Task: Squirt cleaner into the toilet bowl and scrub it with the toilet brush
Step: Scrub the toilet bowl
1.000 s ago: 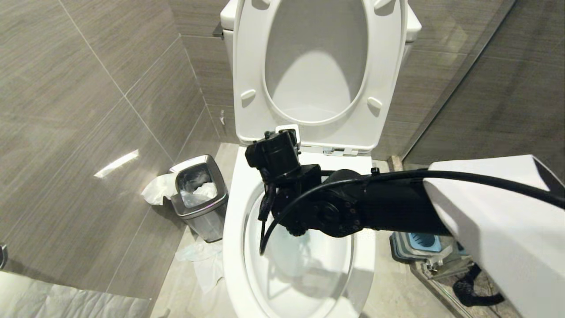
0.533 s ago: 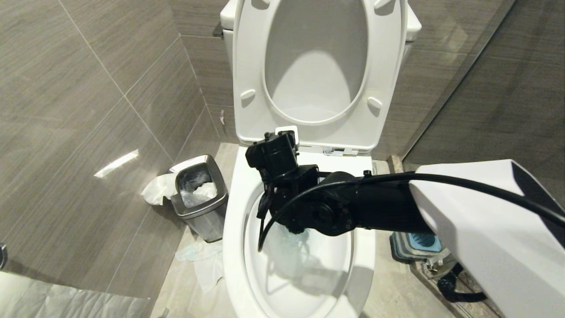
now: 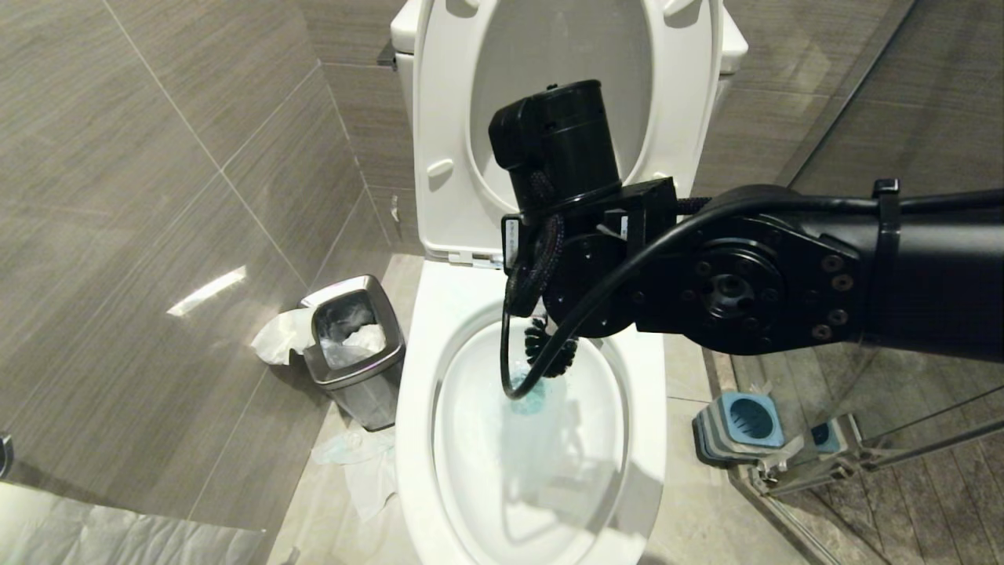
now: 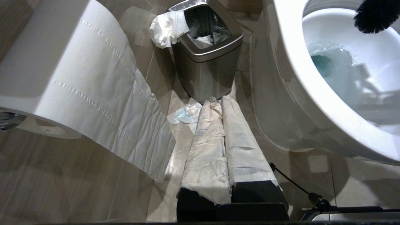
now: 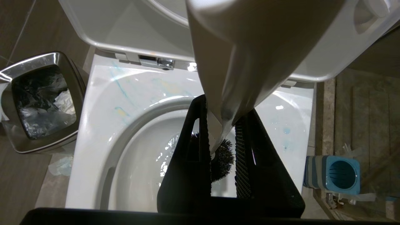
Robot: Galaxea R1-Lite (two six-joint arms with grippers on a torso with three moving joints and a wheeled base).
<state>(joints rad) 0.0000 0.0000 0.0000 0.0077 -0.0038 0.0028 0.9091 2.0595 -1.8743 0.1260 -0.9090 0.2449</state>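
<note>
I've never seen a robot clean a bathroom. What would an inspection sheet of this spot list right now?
Surface: tiled floor, tissue scraps by the bowl's base.
Job's things: toilet bowl with cleaner tinting its water blue; toilet brush head above the water; brush holder on the floor.
Clutter: steel waste bin, toilet paper roll.
Pincers: right pincer shut on the brush handle; left pincer shut, paper-wrapped, low beside the bowl.
Cables: black cable looping off the right arm.
Surroundings: grey tiled walls.
</note>
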